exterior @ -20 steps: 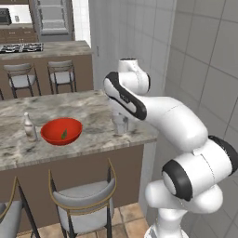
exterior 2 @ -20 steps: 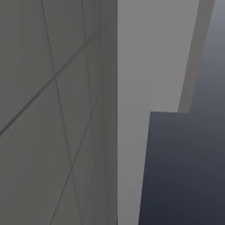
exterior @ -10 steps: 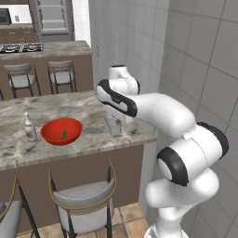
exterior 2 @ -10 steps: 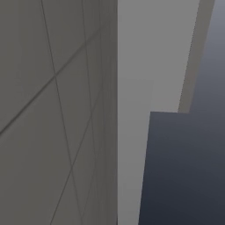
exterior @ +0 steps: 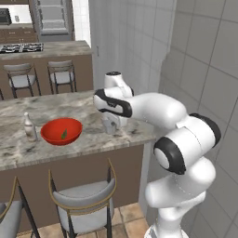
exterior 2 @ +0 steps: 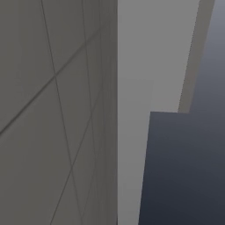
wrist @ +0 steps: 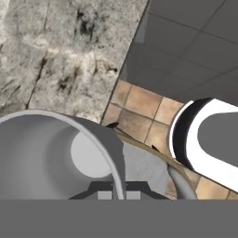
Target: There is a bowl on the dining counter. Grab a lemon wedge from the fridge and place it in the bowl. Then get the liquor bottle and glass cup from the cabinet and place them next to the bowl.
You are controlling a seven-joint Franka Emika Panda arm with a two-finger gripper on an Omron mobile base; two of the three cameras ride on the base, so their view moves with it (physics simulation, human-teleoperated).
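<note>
On the dining counter [exterior: 93, 140] stands the red bowl [exterior: 51, 132] with the small green-yellow lemon wedge [exterior: 64, 135] inside. The pale liquor bottle [exterior: 30, 127] is upright just left of the bowl. My gripper [exterior: 110, 120] is to the bowl's right, low over the counter's right end, shut on the glass cup [exterior: 109, 126]. In the hand view the gripper [wrist: 118, 190] pinches the wall of the glass cup [wrist: 42, 153] at its rim, above the marble of the dining counter [wrist: 65, 56]. I cannot tell whether the cup touches the top. The fridge [exterior: 53, 18] stands far back.
A grey-cushioned stool [exterior: 83, 204] stands at the counter's near side, and two more stools [exterior: 60, 74] stand behind it by the hob counter [exterior: 42, 49]. A tiled wall [exterior: 200, 51] rises on the right. The right base view faces a grey wall [exterior 2: 57, 110] up close.
The arm has swung left and down with the glass cup, bringing it closer to the bowl. Bowl, bottle and base have stayed put.
</note>
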